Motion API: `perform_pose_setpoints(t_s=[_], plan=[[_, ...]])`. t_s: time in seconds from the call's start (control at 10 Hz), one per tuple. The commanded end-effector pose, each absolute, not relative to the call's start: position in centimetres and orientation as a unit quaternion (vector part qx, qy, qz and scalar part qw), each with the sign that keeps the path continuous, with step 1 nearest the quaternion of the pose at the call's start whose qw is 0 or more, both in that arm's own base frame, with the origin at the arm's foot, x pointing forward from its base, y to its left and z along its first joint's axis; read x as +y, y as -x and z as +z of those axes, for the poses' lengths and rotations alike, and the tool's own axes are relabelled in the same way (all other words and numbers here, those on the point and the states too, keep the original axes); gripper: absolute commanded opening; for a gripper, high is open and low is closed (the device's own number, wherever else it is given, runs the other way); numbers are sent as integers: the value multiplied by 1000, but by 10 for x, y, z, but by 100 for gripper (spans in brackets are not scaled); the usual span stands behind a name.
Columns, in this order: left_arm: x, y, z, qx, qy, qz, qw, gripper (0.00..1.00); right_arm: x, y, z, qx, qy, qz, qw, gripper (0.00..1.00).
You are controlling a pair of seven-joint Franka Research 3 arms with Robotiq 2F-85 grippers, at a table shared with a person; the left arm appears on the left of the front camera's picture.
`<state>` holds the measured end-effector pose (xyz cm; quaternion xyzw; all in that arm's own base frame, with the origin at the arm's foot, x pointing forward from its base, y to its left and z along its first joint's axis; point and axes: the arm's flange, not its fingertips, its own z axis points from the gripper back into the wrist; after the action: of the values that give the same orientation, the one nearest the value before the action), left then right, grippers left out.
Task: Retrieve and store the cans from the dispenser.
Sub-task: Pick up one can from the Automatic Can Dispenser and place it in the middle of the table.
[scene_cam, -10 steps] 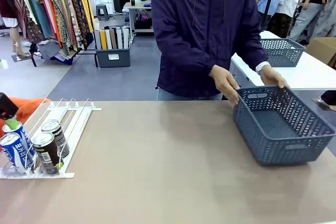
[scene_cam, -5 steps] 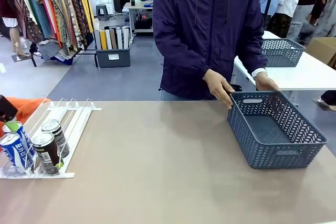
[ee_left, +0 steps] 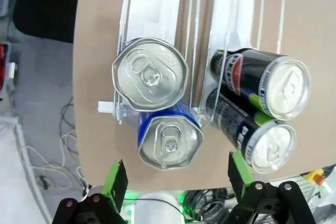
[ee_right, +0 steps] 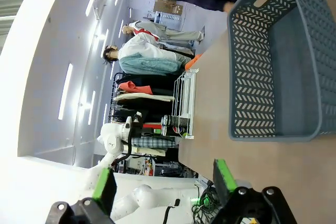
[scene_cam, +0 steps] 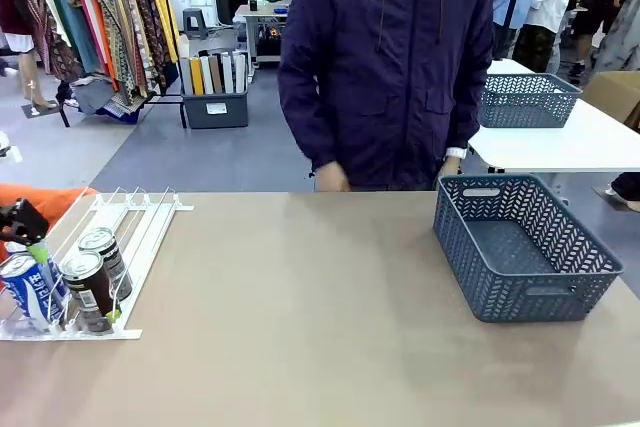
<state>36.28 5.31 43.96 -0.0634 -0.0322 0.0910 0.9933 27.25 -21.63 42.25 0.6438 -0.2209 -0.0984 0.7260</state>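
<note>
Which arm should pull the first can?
Left: the left gripper, open, hangs over the blue cans in the dispenser. The right gripper faces the basket, dispenser far off.

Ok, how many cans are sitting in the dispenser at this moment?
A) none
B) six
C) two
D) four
D: the left wrist view looks down on two blue cans and two dark cans, paired in neighbouring lanes of the dispenser.
</note>
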Motion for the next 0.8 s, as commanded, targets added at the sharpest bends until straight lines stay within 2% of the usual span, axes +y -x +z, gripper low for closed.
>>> perform_pose_setpoints(t_s=[0.0,0.7], plan=[[52,-373,426,-19,40,106,993,100,-217,-274,425,-230,-644,-90,724,100],[50,-381,406,-9,31,116,993,100,-217,-274,425,-230,-644,-90,724,100]])
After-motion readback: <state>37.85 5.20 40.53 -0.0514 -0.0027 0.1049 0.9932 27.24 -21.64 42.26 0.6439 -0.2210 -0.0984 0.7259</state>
